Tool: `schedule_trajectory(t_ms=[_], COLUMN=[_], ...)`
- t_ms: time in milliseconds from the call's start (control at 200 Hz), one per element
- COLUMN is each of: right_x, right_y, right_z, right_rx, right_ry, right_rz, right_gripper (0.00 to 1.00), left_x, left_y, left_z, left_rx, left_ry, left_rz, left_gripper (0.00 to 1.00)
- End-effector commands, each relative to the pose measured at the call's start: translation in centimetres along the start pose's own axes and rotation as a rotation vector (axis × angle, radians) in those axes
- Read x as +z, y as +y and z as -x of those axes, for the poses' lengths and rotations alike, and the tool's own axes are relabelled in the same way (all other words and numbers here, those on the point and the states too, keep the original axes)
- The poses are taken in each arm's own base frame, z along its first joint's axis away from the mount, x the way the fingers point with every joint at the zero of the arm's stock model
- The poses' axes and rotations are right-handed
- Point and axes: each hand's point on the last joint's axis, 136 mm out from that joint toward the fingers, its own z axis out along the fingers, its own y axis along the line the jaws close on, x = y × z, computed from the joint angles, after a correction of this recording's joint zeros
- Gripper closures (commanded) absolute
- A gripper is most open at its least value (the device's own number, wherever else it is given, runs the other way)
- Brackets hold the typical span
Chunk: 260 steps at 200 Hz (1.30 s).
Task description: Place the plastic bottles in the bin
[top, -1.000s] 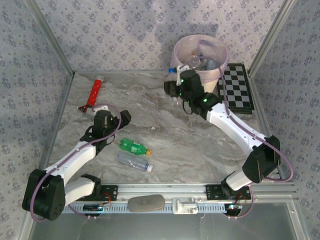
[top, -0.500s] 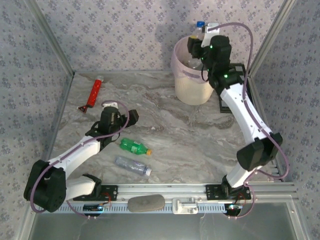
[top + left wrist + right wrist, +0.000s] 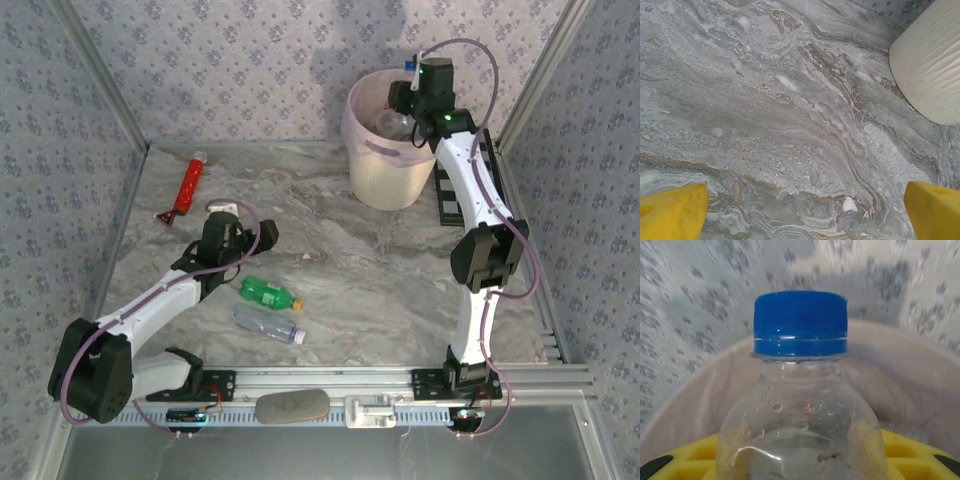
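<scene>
While the right gripper (image 3: 408, 92) is clenched around a clear blue-capped bottle (image 3: 800, 410) above the far side of the bin (image 3: 375, 180), the left gripper (image 3: 800, 200) hangs released over bare table, beside the green bottle (image 3: 264, 292) and another clear bottle (image 3: 262, 322) lying near-left. Dropped this close to the far rim, the held bottle could clip it and tumble behind the bin.

One green bottle (image 3: 268, 292), one clear bottle (image 3: 268, 323), one blue-capped bottle (image 3: 800, 405), one bin (image 3: 385, 182), one red tube (image 3: 188, 183)
</scene>
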Motion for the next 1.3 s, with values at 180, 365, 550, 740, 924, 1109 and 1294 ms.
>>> schedule_trajectory(t_ms=[180,365,550,740,924,1109,1294], right_x=[1.0,-1.1,-5.3,-10.1,-12.9,-14.1,-13.7], right_y=[-1.5,-1.1,-0.2,3.1,6.8,10.3,13.0], right_z=[-1.3,1.2,3.9,3.5,-1.5,-8.3,-15.1], right_rx=[0.105,0.102,0.079,0.033,-0.012,-0.022,0.006], right_ry=[0.070,0.013,-0.077,-0.154,-0.141,-0.095,-0.007], right_rz=[-0.003,0.011,0.024,0.110,0.204,0.264,0.288], right_gripper=[0.40,0.16,0.04,0.01,0.01,0.01,0.01], left_x=[-0.6,-1.1,-1.7,-2.3,-3.9,-6.5,-7.6], left_y=[-0.7,-0.1,1.0,2.4,4.2,5.7,6.2], left_z=[1.2,1.1,1.0,0.2,-1.1,-2.8,-5.6], left_rx=[0.019,0.011,-0.012,-0.063,-0.129,-0.165,-0.259], left_ry=[-0.020,-0.025,-0.027,0.007,0.043,0.097,0.172], left_rz=[-0.001,0.029,0.081,0.155,0.240,0.305,0.296], left_gripper=[0.00,0.00,0.00,0.00,0.00,0.00,0.00])
